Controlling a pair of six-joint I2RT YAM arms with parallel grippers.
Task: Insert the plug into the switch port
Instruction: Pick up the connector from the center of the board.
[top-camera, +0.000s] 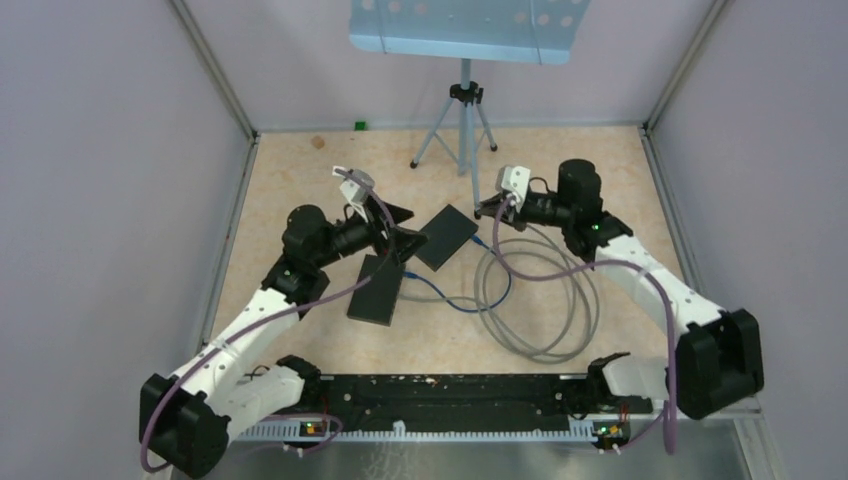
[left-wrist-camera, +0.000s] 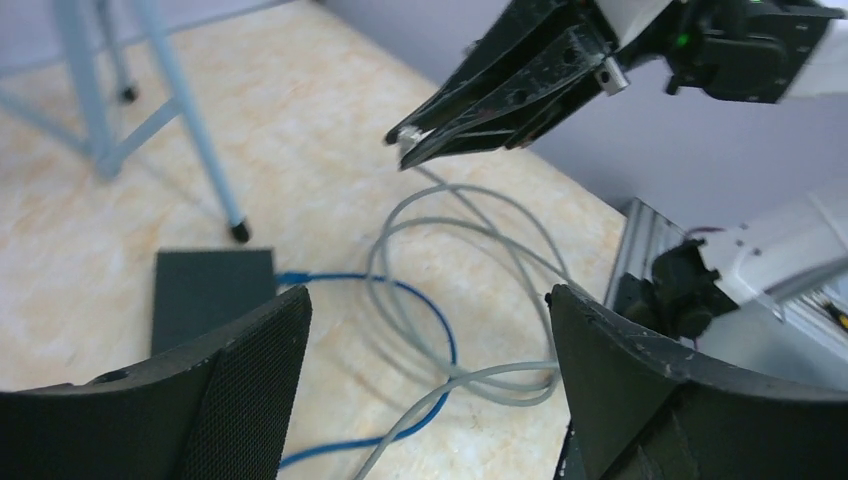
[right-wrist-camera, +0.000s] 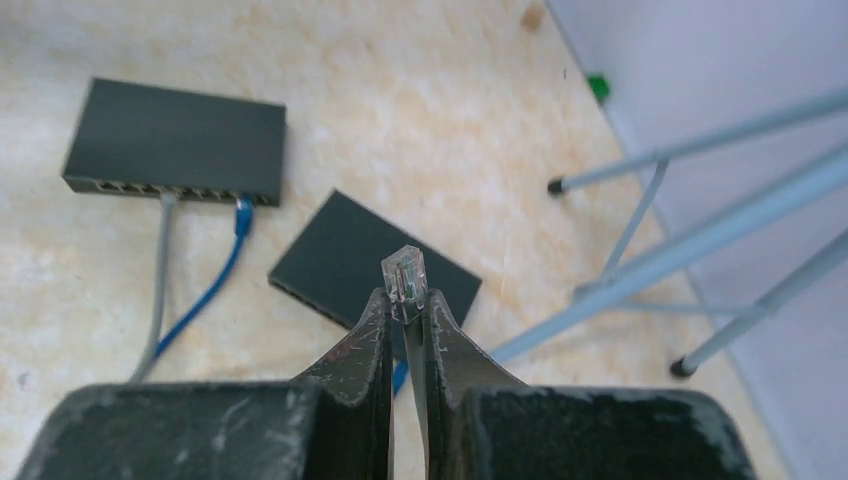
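Note:
A clear plug (right-wrist-camera: 404, 280) on the end of a grey cable (top-camera: 540, 300) sticks out past the tips of my right gripper (right-wrist-camera: 405, 305), which is shut on it. That gripper (top-camera: 492, 210) hangs just right of the nearer black switch (top-camera: 445, 236) (right-wrist-camera: 370, 262). A second black switch (top-camera: 376, 290) (right-wrist-camera: 175, 142) shows its port row, with a grey and a blue cable (right-wrist-camera: 215, 275) plugged in. My left gripper (top-camera: 408, 236) (left-wrist-camera: 425, 350) stands open and empty between the two switches. From the left wrist I see the right gripper (left-wrist-camera: 405, 138) raised above the cable loops.
A blue tripod stand (top-camera: 463, 130) with a perforated plate (top-camera: 465, 25) stands at the back, close behind the right gripper. Loops of grey cable lie right of centre. A small green object (top-camera: 359, 125) sits by the back wall. Walls enclose the table on three sides.

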